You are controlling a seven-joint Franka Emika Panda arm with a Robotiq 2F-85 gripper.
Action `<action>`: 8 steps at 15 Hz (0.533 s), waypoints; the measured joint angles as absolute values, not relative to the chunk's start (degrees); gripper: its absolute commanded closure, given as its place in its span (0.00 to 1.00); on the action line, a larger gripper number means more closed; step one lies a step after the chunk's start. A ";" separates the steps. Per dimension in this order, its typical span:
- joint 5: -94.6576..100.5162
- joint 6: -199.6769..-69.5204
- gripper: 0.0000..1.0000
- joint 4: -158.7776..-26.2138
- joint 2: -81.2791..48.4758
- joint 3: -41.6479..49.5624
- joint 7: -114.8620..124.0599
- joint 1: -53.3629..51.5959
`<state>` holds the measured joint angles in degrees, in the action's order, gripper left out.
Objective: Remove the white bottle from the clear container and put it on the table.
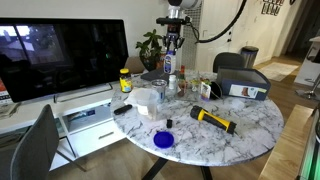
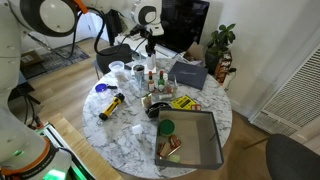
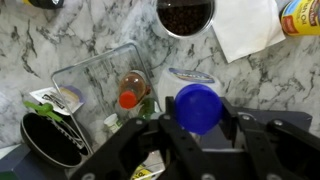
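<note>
— What are the fingers point(image 3: 240, 128) doing?

— They're clenched on the white bottle point(image 3: 197, 107). In the wrist view its round blue end shows, pinched in the gripper point(image 3: 198, 118).

— Where is the bottle relative to the clear container point(image 3: 92, 72)?

— It's out of it, held in the air above the container's side. In an exterior view the gripper hangs well above the marble tabletop point(image 1: 250, 128), over the cluster of small things where the container sits.

— Is anything inside the container?

— A small red-capped bottle point(image 3: 128, 97) stands upright in it. I can't make out the rest through the clear walls.

— And around the container?

— In the wrist view, a clear jar of dark grains point(image 3: 185, 14) sits on the tabletop beyond the container, with a white paper napkin point(image 3: 245, 30) just beside the jar. A black bowl point(image 3: 45, 140) sits against the container's near corner.

— Farther out?

— Well away from the container a yellow-and-black flashlight point(image 1: 213, 120) lies on its side. A blue lid point(image 1: 163, 140) lies flat near the tabletop's edge, also well apart from the container.
</note>
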<state>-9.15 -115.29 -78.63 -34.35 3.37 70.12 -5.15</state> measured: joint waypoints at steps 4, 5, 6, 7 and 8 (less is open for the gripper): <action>-9.20 -111.58 0.56 -72.24 -39.72 3.24 77.03 -5.13; -9.21 -111.12 0.56 -70.98 -40.66 3.15 77.48 -5.13; -9.22 -110.90 0.56 -70.14 -41.28 3.09 77.65 -5.13; -9.22 -110.80 0.56 -69.58 -41.63 3.08 77.71 -5.13; -9.23 -110.72 0.56 -69.26 -41.80 3.08 77.74 -5.12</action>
<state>-9.23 -110.72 -69.26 -41.80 3.08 77.74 -5.12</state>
